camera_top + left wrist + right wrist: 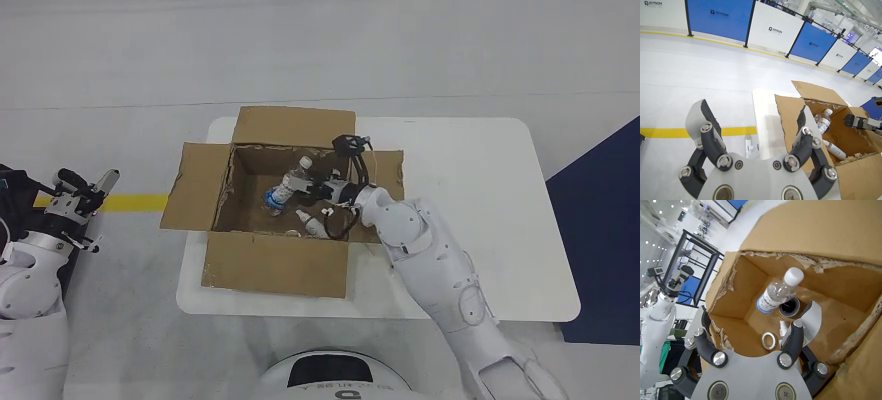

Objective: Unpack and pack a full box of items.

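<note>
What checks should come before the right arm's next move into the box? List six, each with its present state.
1. Box flaps open: ok.
2. Right gripper open and empty: ok.
3. Right gripper at the box's opening, facing the bottle: ok.
4. Bottle leaning cap up, neck free to grasp: ok.
5. Left gripper open, away from the box, off the table edge: ok.
6. Right gripper's fingers clear of the box's torn rim: cannot tell.
</note>
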Available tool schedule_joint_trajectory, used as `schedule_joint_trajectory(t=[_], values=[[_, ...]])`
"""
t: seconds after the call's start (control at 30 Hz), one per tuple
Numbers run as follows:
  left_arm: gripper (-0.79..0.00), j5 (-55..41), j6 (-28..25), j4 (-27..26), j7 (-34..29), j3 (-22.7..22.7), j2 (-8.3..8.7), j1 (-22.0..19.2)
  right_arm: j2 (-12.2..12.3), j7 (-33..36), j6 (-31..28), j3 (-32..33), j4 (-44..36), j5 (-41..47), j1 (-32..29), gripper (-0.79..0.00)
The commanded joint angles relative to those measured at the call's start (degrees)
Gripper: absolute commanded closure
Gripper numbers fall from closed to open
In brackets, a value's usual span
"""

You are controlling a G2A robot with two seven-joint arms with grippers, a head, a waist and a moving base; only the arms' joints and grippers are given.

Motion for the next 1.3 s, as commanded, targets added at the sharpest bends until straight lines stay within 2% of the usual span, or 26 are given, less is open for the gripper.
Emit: schedule_joint_trajectory(t=[0.0, 0.07, 0.2, 0.23, 0.27, 0.33, 0.4, 0.47, 0.53, 0.57, 0.7, 0.9, 1.27], values=[[-0.785, 0.0, 0.0, 0.0, 0.0, 0.0, 0.0, 0.0, -0.19, 1.1, 1.49, -0.66, 2.55, 0.77, 1.72, -0.785], [-0.785, 0.0, 0.0, 0.0, 0.0, 0.0, 0.0, 0.0, -0.37, 1.58, 2.37, -1.35, 4.45, 0.96, 3.28, -0.785], [-0.785, 0.0, 0.0, 0.0, 0.0, 0.0, 0.0, 0.0, -0.8, 3.14, 4.89, -3.05, 7.9, 0.76, 6.55, -0.714], [-0.785, 0.0, 0.0, 0.0, 0.0, 0.0, 0.0, 0.0, -0.94, 3.73, 5.71, -3.6, 8.71, 0.59, 7.47, -0.665], [-0.785, 0.0, 0.0, 0.0, 0.0, 0.0, 0.0, 0.0, -1.04, 4.19, 6.3, -4.05, 9.28, 0.34, 8.11, -0.662], [-0.785, 0.0, 0.0, 0.0, 0.0, 0.0, 0.0, 0.0, -1.46, 6.48, 8.2, -5.84, 11.34, 0.09, 10.21, -0.594], [-0.785, 0.0, 0.0, 0.0, 0.0, 0.0, 0.0, 0.0, -1.76, 7.81, 10.46, -6.91, 12.77, -0.39, 11.82, -0.582], [-0.785, 0.0, 0.0, 0.0, 0.0, 0.0, 0.0, 0.0, -1.95, 8.76, 12.04, -7.36, 13.56, -0.11, 12.6, -0.536], [-0.785, 0.0, 0.0, 0.0, 0.0, 0.0, 0.0, 0.0, -2.03, 9.35, 13.88, -7.54, 14.51, -0.41, 13.31, -0.459], [-0.785, 0.0, 0.0, 0.0, 0.0, 0.0, 0.0, 0.0, -2.04, 9.66, 14.32, -7.51, 14.83, -0.25, 13.45, -0.385], [-0.785, 0.0, 0.0, 0.0, 0.0, 0.0, 0.0, 0.0, -2.23, 11.05, 15.42, -8.02, 17.35, 0.02, 14.84, -0.357], [-0.785, 0.0, 0.0, 0.0, 0.0, 0.0, 0.0, 0.0, -2.82, 12.39, 16.81, -9.63, 20.64, 0.68, 16.68, -0.357], [-0.785, 0.0, 0.0, 0.0, 0.0, 0.0, 0.0, 0.0, -2.94, 11.13, 15.36, -11.55, 16.52, -1.14, 15.58, -0.388]])
